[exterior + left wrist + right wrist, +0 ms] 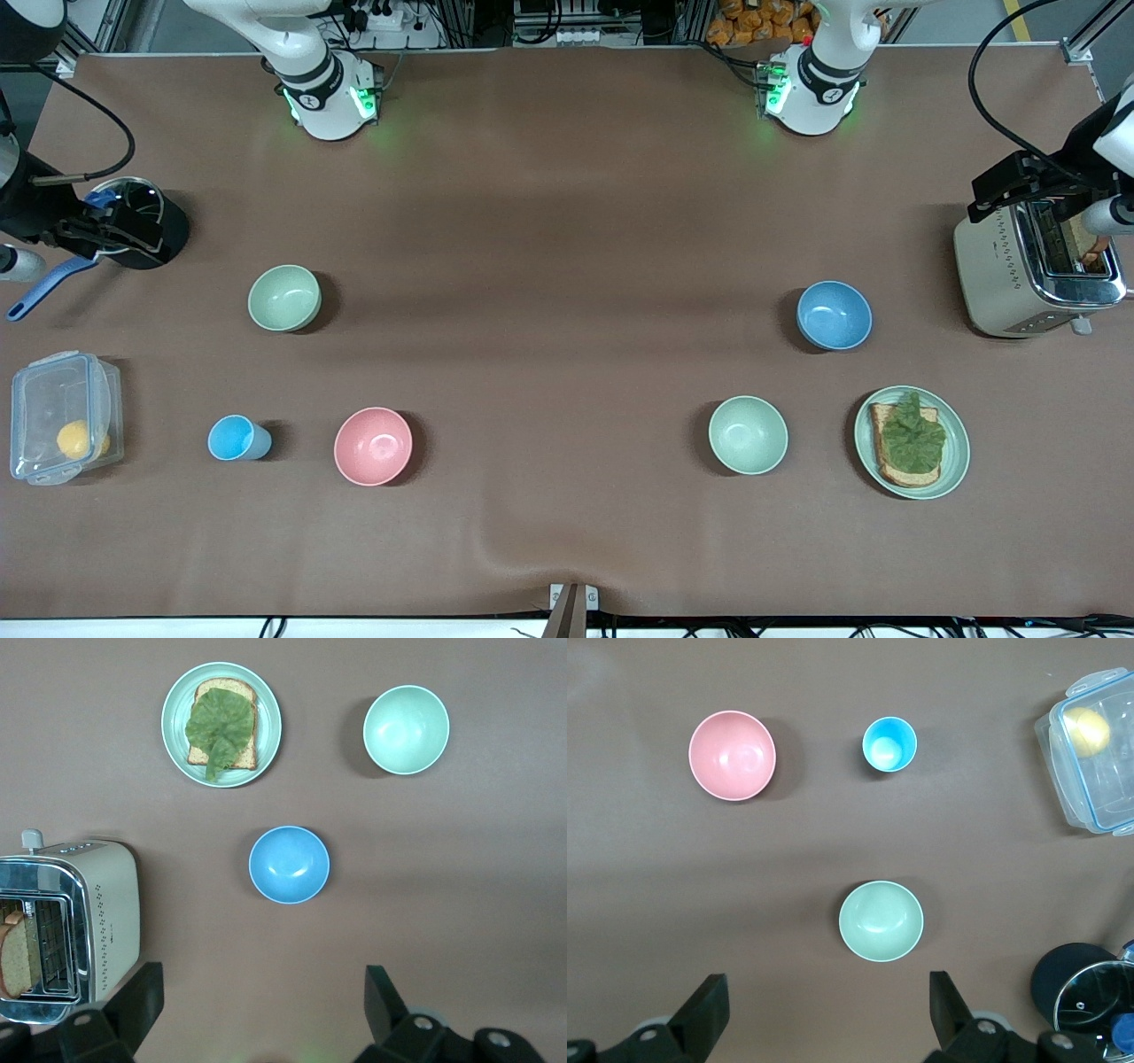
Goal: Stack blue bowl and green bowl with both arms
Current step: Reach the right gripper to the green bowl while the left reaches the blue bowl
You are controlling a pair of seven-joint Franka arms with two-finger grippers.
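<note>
The blue bowl (834, 315) stands upright toward the left arm's end of the table, beside the toaster. In the left wrist view it (289, 865) lies below my left gripper (263, 992), which is open, empty and high over bare table. The sage-green bowl (284, 298) stands upright toward the right arm's end. In the right wrist view it (881, 920) lies below my right gripper (828, 992), also open, empty and high up. Both grippers show in the front view.
A paler mint bowl (748, 434) and a plate with toast and lettuce (952, 461) lie nearer the front camera than the blue bowl. A toaster (1001, 270), pink bowl (373, 446), light-blue cup (234, 438), clear box (53, 390) and black pot (168, 232) stand around.
</note>
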